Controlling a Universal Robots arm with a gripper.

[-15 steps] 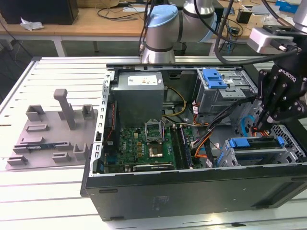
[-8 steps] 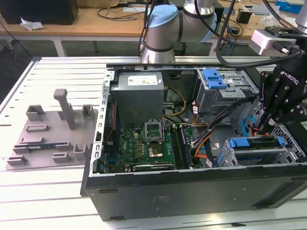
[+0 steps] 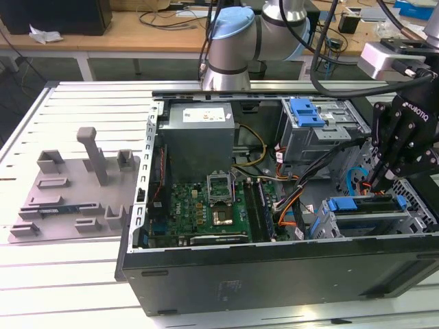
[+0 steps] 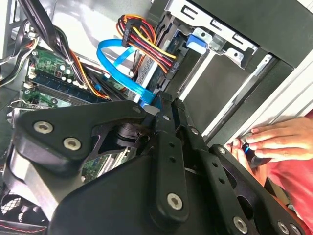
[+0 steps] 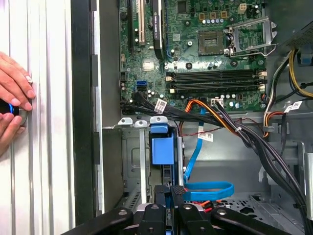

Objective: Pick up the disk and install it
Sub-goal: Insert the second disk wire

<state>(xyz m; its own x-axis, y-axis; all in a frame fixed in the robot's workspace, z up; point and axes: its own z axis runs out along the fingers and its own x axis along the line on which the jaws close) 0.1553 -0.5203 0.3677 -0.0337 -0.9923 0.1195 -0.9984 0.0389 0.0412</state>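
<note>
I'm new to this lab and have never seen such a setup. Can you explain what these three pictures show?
The exterior view shows a robot arm reaching over an open computer case that lies on a slatted table. Inside are a green circuit board, a grey power supply and bundles of cables. Beside the case, on the exterior view's left, sits a grey holder plate.

The black gripper hangs over the metal drive cage with its blue plastic part, near a blue ribbon cable.

The other two pictures come from cameras on the arm's wrist, looking past the gripper into the case. Both also show a person's hand resting outside the case on a small device.

The gripper does not seem to hold a disk; I cannot tell whether it holds the blue cable.
</note>
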